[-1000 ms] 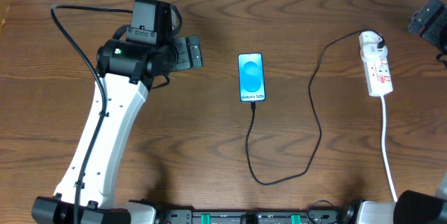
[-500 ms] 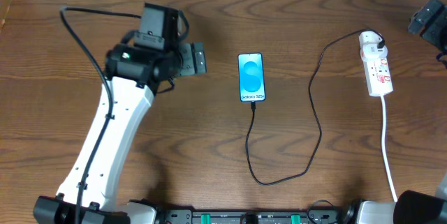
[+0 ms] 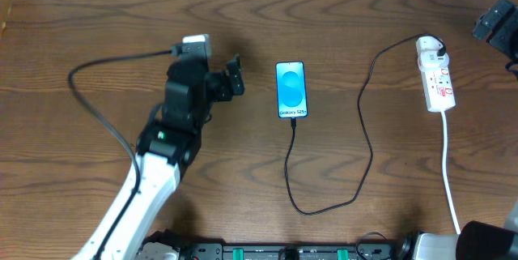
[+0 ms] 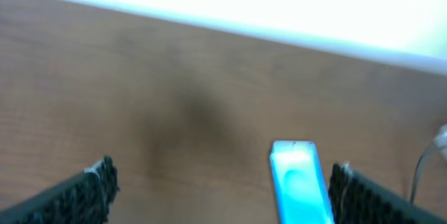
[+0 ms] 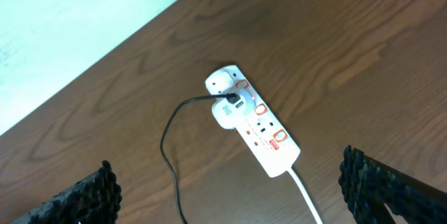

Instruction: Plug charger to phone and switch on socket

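The phone (image 3: 291, 90) lies flat mid-table, blue screen up; it also shows blurred in the left wrist view (image 4: 299, 181). The black charger cable (image 3: 366, 142) runs from the phone's near end in a loop to its white plug (image 3: 430, 49), seated in the white socket strip (image 3: 437, 78). The strip and plug show in the right wrist view (image 5: 253, 120). My left gripper (image 3: 235, 78) is open and empty, just left of the phone (image 4: 223, 182). My right gripper (image 5: 230, 185) is open and empty, hovering to the right of the strip; its arm sits at the overhead view's right edge.
The strip's thick white cord (image 3: 447, 163) runs toward the table's near edge on the right. The left arm's black cable (image 3: 97, 106) arcs over the left side of the wooden table (image 3: 243, 155).
My left arm has swung and turned, bringing the open gripper right, closer to the phone. Phone, cable, strip and right arm have not moved.
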Controlling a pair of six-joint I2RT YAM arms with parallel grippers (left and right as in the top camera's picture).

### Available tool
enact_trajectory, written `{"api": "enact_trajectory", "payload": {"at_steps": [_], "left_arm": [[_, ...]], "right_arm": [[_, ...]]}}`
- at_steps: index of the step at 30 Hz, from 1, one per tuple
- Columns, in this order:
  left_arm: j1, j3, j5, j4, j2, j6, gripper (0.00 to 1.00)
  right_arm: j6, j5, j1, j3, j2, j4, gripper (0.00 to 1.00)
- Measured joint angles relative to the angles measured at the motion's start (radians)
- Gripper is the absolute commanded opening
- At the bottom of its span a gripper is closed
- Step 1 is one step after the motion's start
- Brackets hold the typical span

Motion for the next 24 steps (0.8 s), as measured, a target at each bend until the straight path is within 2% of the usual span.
{"api": "enact_trajectory", "payload": {"at_steps": [3, 9, 16, 24], "left_arm": [[0.000, -0.154, -0.009, 0.272, -0.082, 0.000, 0.98], [0.000, -0.400, -0.065, 0.611, -0.211, -0.001, 0.98], [0.000, -0.582, -0.154, 0.716, -0.357, -0.001, 0.98], [0.019, -0.709, -0.235, 0.723, -0.570, -0.001, 0.98]], "right_arm": [[0.000, 0.000, 0.000, 0.000, 0.000, 0.000, 0.99], [0.000, 0.000, 0.000, 0.000, 0.000, 0.000, 0.99], [0.000, 0.000, 0.000, 0.000, 0.000, 0.000, 0.99], [0.000, 0.000, 0.000, 0.000, 0.000, 0.000, 0.99]]}}
